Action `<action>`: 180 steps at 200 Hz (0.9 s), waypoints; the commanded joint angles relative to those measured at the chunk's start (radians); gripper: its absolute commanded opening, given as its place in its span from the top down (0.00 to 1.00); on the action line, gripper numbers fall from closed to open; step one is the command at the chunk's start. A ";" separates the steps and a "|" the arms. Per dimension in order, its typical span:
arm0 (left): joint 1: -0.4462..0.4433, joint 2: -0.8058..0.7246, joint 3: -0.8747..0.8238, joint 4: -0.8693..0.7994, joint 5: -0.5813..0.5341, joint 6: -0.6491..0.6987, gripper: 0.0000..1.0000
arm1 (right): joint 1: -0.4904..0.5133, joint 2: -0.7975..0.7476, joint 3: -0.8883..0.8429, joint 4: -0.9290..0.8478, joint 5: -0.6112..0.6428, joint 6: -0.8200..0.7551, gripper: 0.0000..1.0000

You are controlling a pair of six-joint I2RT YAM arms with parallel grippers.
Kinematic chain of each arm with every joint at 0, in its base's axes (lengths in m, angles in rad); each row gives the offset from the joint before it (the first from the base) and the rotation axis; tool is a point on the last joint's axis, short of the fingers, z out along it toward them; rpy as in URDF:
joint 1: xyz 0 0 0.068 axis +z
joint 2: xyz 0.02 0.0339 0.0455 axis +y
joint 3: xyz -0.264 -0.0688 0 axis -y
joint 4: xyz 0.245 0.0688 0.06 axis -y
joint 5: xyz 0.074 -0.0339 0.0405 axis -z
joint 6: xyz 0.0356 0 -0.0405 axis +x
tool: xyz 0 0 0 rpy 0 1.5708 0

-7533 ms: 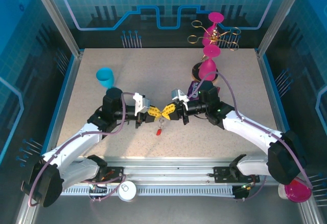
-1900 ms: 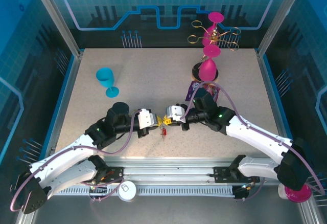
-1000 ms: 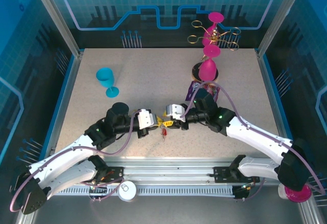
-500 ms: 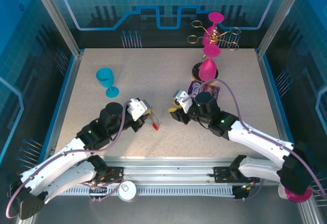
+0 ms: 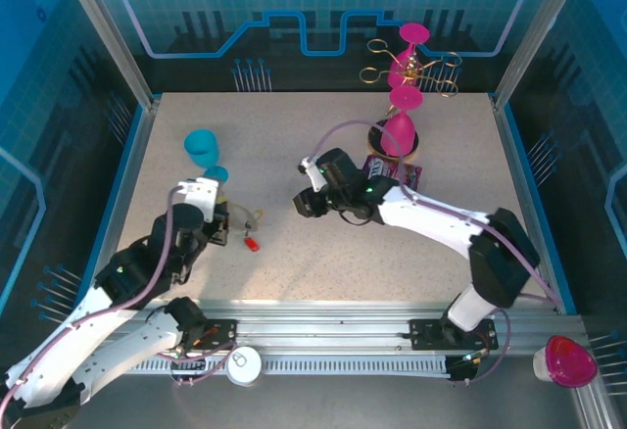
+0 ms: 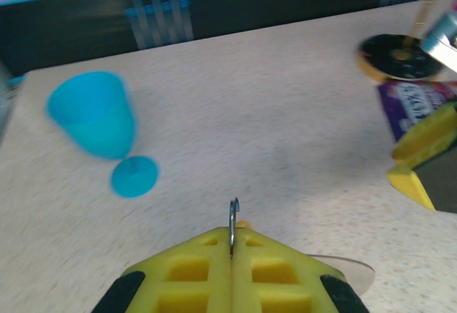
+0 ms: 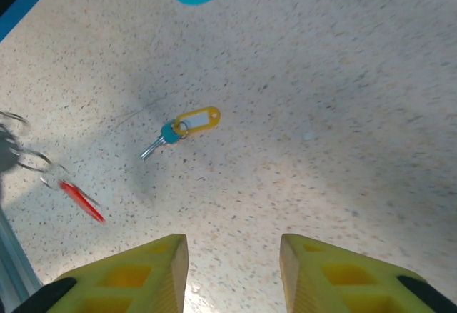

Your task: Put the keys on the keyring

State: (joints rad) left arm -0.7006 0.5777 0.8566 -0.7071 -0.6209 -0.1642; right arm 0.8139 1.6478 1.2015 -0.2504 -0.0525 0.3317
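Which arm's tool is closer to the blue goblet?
Left. The left tool, pinching the keyring, sits just in front of the goblet; the right tool hangs farther off to its right.

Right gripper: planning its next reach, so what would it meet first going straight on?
Likely bare table, beside the yellow-tagged key; the right gripper tilts down at it, though depth is unclear.
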 commanded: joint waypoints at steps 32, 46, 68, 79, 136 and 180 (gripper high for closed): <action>0.004 -0.018 0.024 -0.236 -0.304 -0.269 1.00 | 0.054 0.223 0.156 0.031 -0.226 -0.294 0.58; 0.012 -0.021 0.002 -0.239 -0.324 -0.317 1.00 | 0.051 0.290 0.220 0.003 -0.263 -0.405 0.58; 0.031 -0.035 -0.028 -0.237 -0.337 -0.377 1.00 | 0.046 0.440 0.414 -0.173 -0.294 -0.493 0.60; 0.046 -0.047 -0.041 -0.228 -0.329 -0.393 1.00 | 0.044 0.524 0.539 -0.284 -0.308 -0.484 0.63; 0.085 -0.085 -0.093 -0.180 -0.291 -0.403 1.00 | 0.050 0.734 0.771 -0.369 -0.256 -0.343 0.60; 0.085 -0.091 -0.106 -0.163 -0.280 -0.387 1.00 | 0.063 0.806 0.850 -0.386 -0.266 -0.316 0.62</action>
State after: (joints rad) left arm -0.6235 0.5014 0.7643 -0.9062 -0.9001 -0.5484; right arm 0.8635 2.4134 1.9911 -0.5865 -0.3038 -0.0143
